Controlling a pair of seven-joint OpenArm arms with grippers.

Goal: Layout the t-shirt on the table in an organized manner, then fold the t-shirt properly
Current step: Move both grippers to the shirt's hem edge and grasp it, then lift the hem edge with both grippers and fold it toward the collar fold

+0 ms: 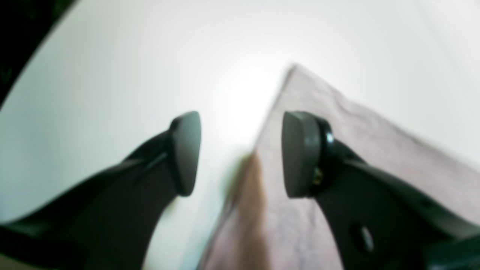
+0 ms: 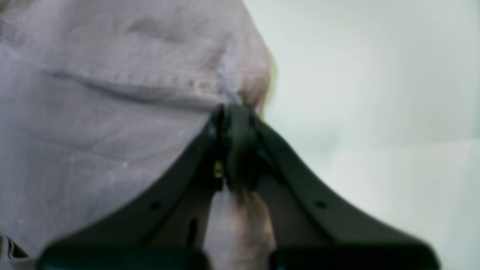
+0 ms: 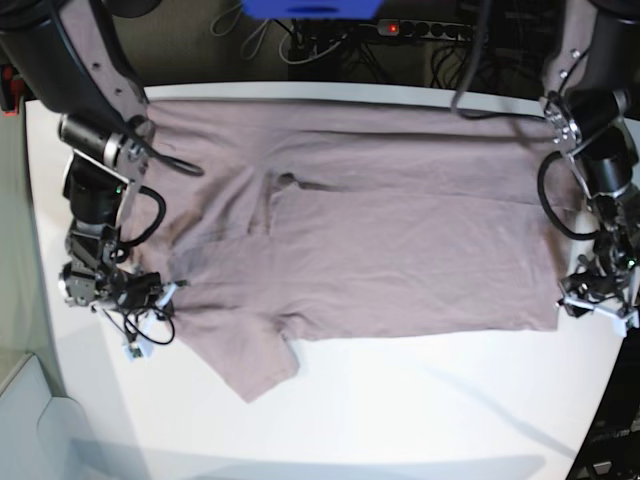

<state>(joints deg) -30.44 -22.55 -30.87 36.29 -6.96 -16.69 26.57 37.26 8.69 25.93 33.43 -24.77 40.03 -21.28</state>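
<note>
The t-shirt [image 3: 400, 230], soft dusty-pink cloth with shallow wrinkles and a stitched seam, spreads across the centre and toward 12 o'clock in the base view, one rounded flap reaching toward 7 o'clock; it lies on the smooth white surface [image 3: 450, 400]. The right hand [image 2: 238, 150], at 9 o'clock, is pinched narrow on its edge; the left hand [image 1: 242, 153], at 3 o'clock, stands wide near a squared corner. Dark floor [image 3: 8, 340] shows past 4 o'clock

Before me the dusty-pink t-shirt [image 3: 400, 240] lies spread, wrinkled in places. I see it across the white table [image 3: 420, 400].
</note>
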